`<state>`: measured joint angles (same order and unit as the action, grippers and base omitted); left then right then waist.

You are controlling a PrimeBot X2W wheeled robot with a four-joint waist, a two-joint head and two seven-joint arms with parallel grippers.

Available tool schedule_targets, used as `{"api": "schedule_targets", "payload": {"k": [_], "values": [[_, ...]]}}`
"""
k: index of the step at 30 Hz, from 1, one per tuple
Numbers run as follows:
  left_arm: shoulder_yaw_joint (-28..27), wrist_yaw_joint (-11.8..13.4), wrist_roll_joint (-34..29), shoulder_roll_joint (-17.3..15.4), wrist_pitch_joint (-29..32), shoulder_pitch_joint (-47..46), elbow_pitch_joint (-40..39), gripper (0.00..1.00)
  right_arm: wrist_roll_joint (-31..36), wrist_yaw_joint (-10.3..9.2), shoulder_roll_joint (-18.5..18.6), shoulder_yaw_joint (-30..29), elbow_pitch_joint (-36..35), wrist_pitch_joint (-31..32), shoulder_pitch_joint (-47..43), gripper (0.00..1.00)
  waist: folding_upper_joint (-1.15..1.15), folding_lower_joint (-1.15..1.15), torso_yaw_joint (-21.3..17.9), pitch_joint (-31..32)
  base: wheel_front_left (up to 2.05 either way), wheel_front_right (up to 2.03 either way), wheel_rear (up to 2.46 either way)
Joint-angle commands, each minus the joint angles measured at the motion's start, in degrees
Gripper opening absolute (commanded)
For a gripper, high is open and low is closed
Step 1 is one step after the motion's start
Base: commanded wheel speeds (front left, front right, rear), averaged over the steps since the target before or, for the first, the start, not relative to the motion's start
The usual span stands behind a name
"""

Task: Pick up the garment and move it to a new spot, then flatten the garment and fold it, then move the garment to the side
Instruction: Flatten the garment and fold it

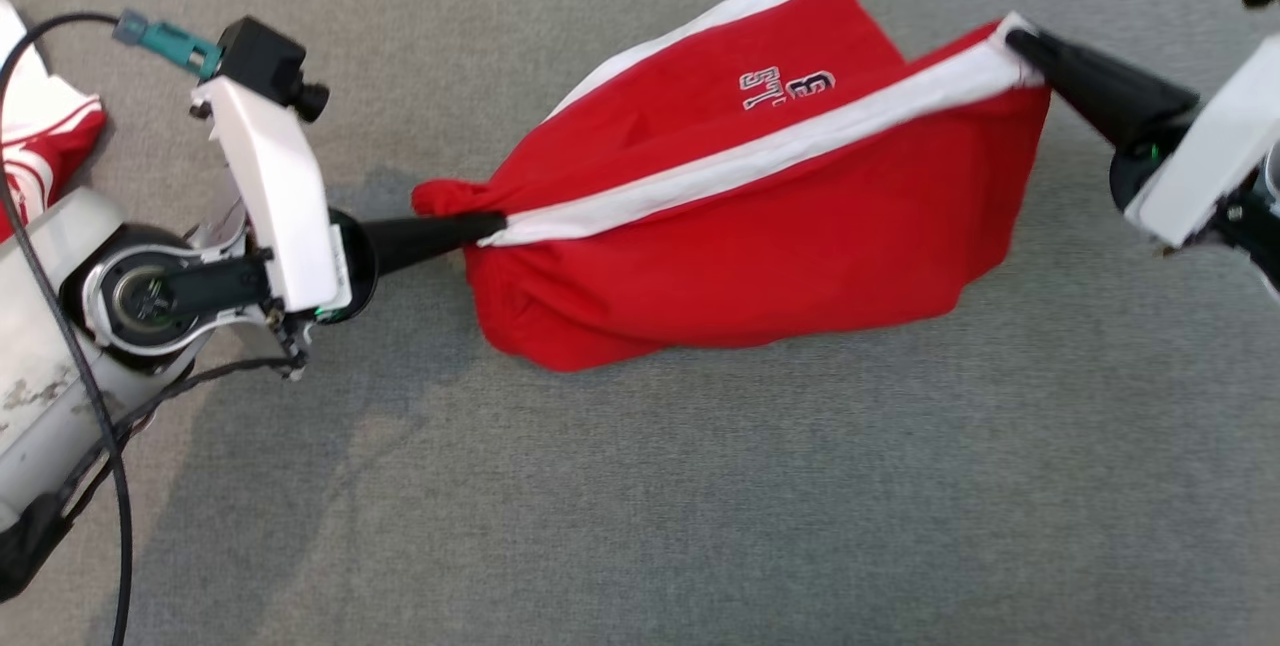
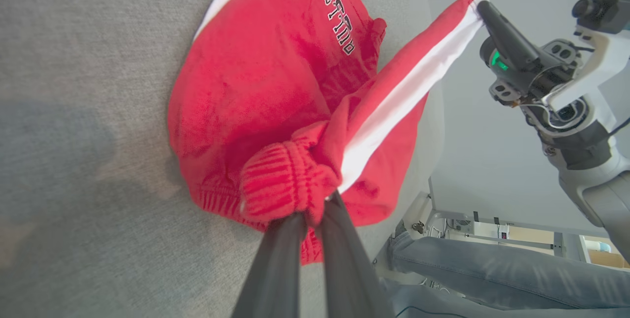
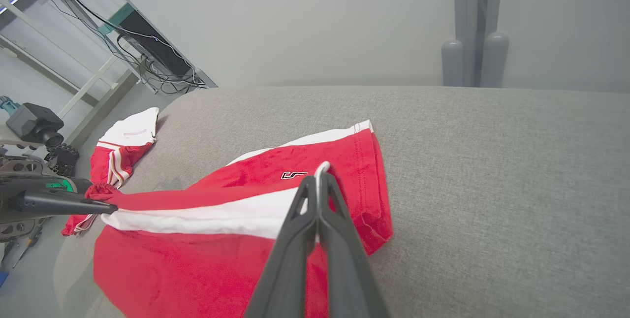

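Garment [image 1: 740,256]: red shorts with a white stripe [image 1: 760,156] down the side. It is strung between my two arms over the middle of the grey tabletop [image 1: 640,526]. The striped edge is lifted and the red belly sags onto the surface. The panel with the lettering lies flat behind.

Long axis: it runs along the stripe, across my front from left to right, with the right end higher in the head view. The stripe is pulled nearly straight; the cloth under it hangs slack.

Left fingers [image 1: 440,231]: clamped on the ribbed waistband [image 2: 285,180], which is bunched at the tips.
Right fingers [image 1: 1090,86]: pinched closed on the hem corner [image 3: 322,166] at the opposite end.
Each arm has its own end, and neither is nearer the middle.

Judgement: the carry turns on both arms travelling together along that axis. If they close in, the garment slumps. If they pull apart, the thin hem pinch looks likeliest to slip.

Second red-and-white cloth [image 1: 40,146]: far left by my left arm, well apart from the garment.
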<state>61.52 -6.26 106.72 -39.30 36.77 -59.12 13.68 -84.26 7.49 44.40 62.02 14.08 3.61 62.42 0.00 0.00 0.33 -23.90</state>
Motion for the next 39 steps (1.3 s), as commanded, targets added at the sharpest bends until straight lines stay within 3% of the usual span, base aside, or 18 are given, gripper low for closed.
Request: {"api": "schedule_targets", "payload": {"k": [1, 9, 22, 36, 38, 39], "values": [[-0.27, -0.19, -0.24, 0.41, 0.21, -1.3, 0.53, 0.0, 0.25, 0.02, -0.44, 0.09, 0.76, 0.55, 1.43, 0.0, 0.0, 0.0, 1.5, -1.76, 0.0, 0.0, 0.0], [-1.85, -0.79, 0.84, 3.7, 1.84, -4.55, 3.24, 0.0, 2.09, 0.02, -4.33, 1.01, 7.17, 1.23, 9.66, 0.0, 0.0, 0.0, 3.68, -6.0, 0.0, 0.0, 0.0], [-5.78, -1.25, 1.41, 4.31, 0.32, -5.34, 4.72, 0.0, 2.36, 0.02, -8.71, 4.07, 19.09, 1.09, 16.99, 0.0, 0.0, 0.0, 5.06, -9.67, 0.0, 0.0, 0.0], [-6.89, -1.3, -0.43, 6.27, 1.22, -6.04, 6.09, 0.0, 2.51, 0.02, -11.05, 7.31, 21.85, -0.82, 20.7, 0.0, 0.0, 0.0, 6.07, -12.11, 0.0, 0.0, 0.0], [-7.03, -1.31, -0.91, 6.37, 1.33, -5.93, 6.29, 0.0, 2.63, 0.02, -11.21, 7.81, 22.16, -1.31, 20.65, 0.13, 0.0, 0.0, 6.14, -12.13, 0.0, 0.0, 0.0], [-7.12, -1.31, -1.09, 6.43, 1.45, -5.81, 6.31, 0.0, 2.54, 0.02, -11.41, 8.06, 22.2, -1.35, 20.51, 0.27, 0.0, 0.0, 6.15, -12.1, 0.0, 0.0, 0.0]]}}
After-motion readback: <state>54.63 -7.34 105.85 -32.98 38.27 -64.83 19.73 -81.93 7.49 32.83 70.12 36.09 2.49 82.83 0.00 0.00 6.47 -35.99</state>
